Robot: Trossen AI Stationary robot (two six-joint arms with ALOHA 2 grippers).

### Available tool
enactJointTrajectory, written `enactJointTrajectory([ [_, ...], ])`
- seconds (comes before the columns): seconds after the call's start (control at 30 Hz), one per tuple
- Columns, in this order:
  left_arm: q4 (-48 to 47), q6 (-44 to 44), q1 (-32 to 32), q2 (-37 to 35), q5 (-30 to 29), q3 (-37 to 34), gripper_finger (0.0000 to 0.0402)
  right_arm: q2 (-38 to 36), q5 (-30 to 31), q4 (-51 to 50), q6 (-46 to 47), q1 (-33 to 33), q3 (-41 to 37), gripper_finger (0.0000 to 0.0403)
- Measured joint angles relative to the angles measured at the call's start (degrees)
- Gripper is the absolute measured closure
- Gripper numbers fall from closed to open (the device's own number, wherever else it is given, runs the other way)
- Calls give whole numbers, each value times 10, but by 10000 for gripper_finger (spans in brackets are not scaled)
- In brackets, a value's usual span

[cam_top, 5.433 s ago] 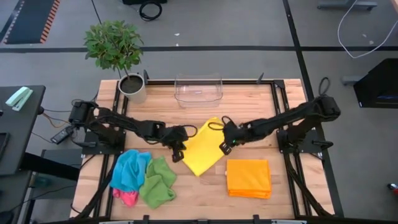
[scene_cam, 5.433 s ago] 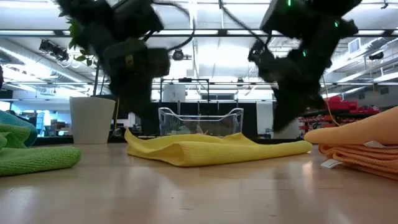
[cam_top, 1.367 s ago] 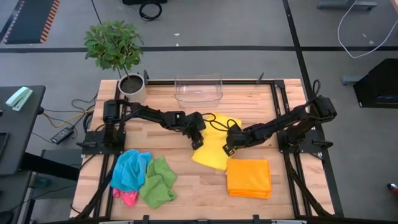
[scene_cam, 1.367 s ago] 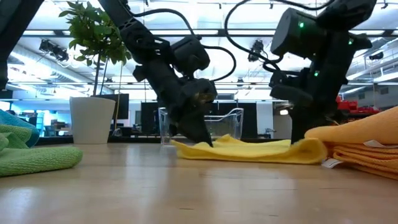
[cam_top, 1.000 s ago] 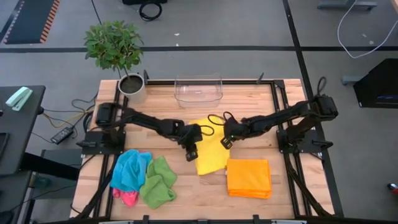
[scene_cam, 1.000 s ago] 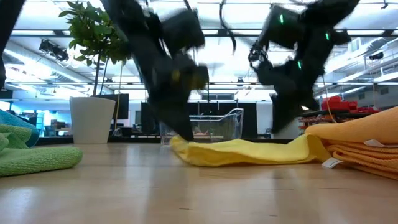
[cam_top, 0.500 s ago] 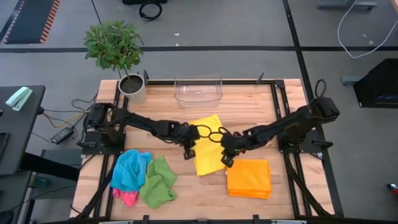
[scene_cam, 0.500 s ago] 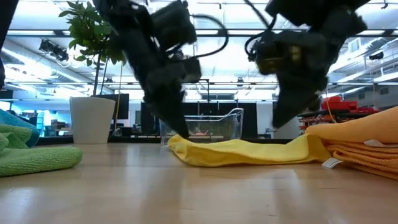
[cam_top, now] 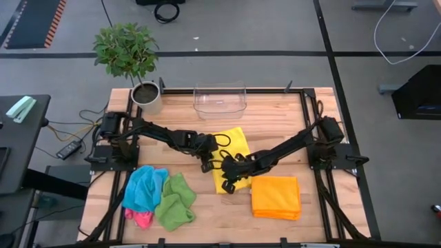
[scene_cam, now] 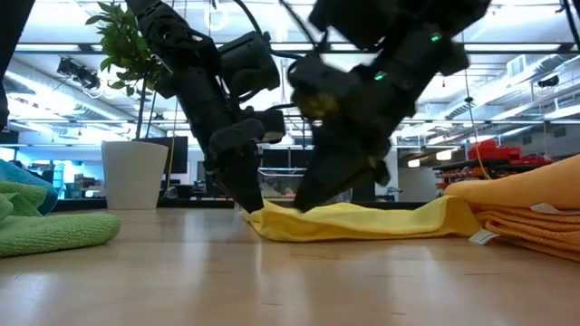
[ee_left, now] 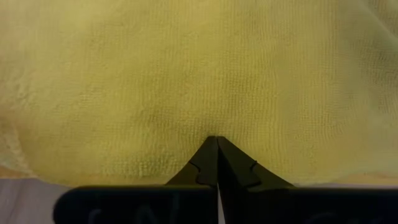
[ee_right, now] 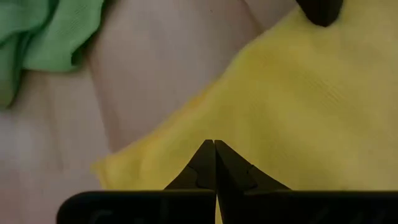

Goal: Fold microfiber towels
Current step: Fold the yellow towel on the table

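I have the folded yellow microfiber towel (cam_top: 231, 160) lying at mid-table, just beside the neat orange stack of folded towels (cam_top: 275, 196), and I place everything from it. Half a second ago my right gripper (cam_top: 228, 184) sat at the towel's edge nearest the orange stack; now it has swept across to the towel's near corner on the side facing the crumpled green towel (cam_top: 173, 201), fingers pressed together with nothing between them, tips on the cloth. My left gripper (cam_top: 207, 164) has stayed at the towel's left edge, likewise closed and empty, pinning the fabric. The towel itself has barely shifted. I read this as pressing and flattening the finished fold, so this towel looks nearly done. Beyond the green one, the blue towel (cam_top: 141, 187) and the pink towel (cam_top: 141, 218) remain in an unfolded heap.
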Motion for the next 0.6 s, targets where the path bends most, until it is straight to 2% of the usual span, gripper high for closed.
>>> enactJointTrajectory([
  [0.17, 2, -2, 0, 1, 1, -1, 394, 27, -7, 7, -12, -3, 25, 401],
  [0.4, 4, 0, 0, 2, 1, -2, 396, 45, -15, 18, 3, 1, 17, 401],
  [0.6, -2, 10, 4, 2, -1, -2, 394, 22, -49, 9, -30, 5, 17, 401],
])
